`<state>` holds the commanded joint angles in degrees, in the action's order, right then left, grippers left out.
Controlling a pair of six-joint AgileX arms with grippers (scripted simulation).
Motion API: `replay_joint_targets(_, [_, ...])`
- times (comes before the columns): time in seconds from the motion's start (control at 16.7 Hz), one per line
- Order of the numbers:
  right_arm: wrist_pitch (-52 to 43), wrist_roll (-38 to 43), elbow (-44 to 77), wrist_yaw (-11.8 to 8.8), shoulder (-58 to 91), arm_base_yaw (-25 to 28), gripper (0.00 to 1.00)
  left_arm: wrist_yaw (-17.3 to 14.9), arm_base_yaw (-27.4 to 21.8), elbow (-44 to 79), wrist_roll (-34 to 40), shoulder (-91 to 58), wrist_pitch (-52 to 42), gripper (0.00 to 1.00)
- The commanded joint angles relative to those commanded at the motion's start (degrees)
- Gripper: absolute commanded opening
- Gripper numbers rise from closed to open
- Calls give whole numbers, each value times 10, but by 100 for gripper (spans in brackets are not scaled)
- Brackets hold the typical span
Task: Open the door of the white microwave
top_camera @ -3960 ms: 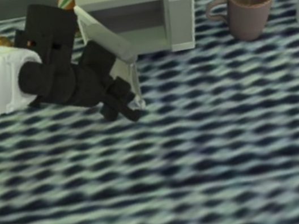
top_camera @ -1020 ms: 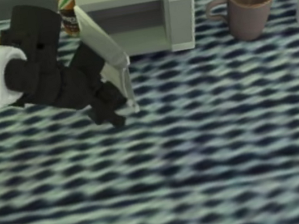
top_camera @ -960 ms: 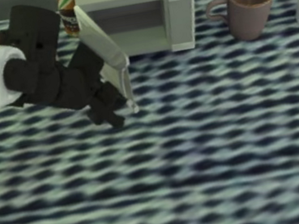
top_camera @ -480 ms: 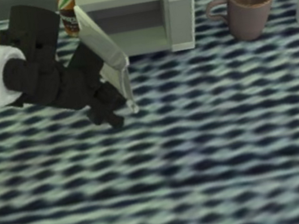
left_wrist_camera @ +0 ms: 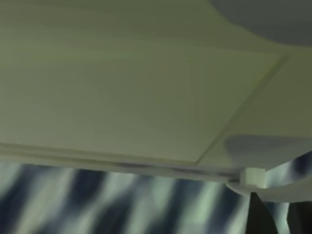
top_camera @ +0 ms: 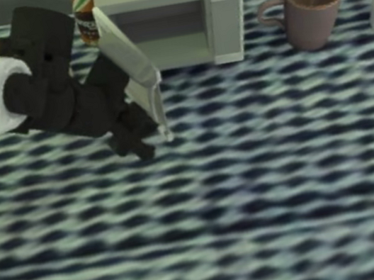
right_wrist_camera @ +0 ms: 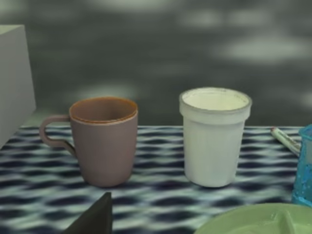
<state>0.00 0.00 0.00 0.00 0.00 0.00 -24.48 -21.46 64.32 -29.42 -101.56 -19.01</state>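
Since four seconds ago the door (top_camera: pixel 132 63) is standing wider, swung out leftward from the white microwave (top_camera: pixel 173 16) (its pale cavity showing nothing inside). The left gripper (top_camera: pixel 148 128) is clamping the door's handle (top_camera: pixel 161 112) at its free edge. Far right of it, a brown mug (right_wrist_camera: pixel 103 140) and white cup (right_wrist_camera: pixel 214 136) are standing side by side.

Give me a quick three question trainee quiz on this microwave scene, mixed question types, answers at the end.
1. True or false: the door of the white microwave is swung open.
2. Which gripper is at the door's handle edge? A left gripper, B right gripper.
3. Fill in: right of the microwave in the top view stands a brown ____.

Key: 1 true; 2 A; 3 mug.
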Motion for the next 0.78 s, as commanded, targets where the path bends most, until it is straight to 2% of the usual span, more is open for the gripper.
replay_joint_targets(0.48, [0,0,0,0,0,0,100,0,0,0,0,0,0,0])
replay_joint_targets(0.78, [0,0,0,0,0,0,100,-12,4,0,-16,-1,-9,0])
